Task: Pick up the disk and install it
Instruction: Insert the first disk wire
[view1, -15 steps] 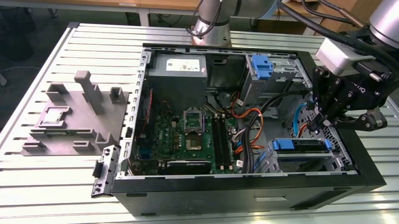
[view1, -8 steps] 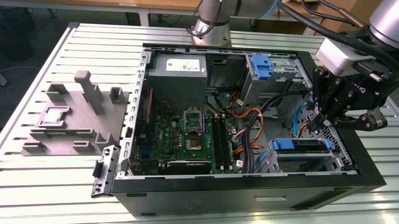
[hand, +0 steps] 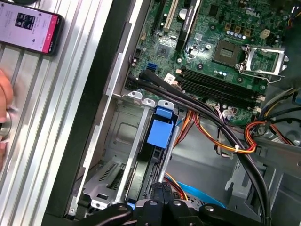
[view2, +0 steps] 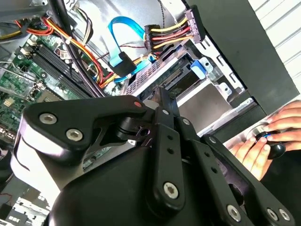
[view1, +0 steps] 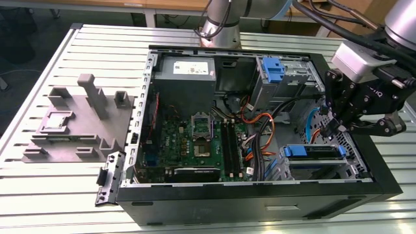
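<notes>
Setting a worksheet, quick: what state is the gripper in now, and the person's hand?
Gripper: closed; it hangs over the drive bay.
Person's hand: resting on a small device outside the case.

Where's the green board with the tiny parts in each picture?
Exterior view: the green board lies flat in the open case, on the exterior view's left of the orange wires.
First wrist view: beyond the black cables and orange wires.
Second wrist view: beside the orange wires.
Shared landmark: the orange wires.
</notes>
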`<state>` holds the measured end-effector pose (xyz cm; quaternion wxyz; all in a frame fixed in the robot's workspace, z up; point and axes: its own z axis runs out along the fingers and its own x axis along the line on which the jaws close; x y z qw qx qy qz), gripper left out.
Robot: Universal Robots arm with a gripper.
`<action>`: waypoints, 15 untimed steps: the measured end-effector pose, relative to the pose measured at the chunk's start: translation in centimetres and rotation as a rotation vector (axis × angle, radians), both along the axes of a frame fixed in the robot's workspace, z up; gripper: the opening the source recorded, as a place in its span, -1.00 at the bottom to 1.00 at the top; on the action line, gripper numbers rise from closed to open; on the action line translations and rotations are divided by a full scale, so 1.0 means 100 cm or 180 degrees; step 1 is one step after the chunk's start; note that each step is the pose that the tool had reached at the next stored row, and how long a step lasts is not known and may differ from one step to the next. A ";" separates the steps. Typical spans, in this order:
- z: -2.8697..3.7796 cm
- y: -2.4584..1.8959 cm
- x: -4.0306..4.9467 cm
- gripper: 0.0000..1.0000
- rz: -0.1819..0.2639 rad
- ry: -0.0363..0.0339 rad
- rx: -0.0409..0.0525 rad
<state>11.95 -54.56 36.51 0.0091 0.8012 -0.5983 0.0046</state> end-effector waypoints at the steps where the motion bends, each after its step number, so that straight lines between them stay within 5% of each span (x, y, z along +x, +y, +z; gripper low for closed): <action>1: -0.0001 0.0009 0.0003 -0.80 0.0001 0.0000 0.0000; 8: -0.0002 0.0078 0.0028 -0.80 0.0006 0.0000 -0.0009; 15: -0.0002 0.0085 0.0029 -0.80 0.0014 0.0000 -0.0018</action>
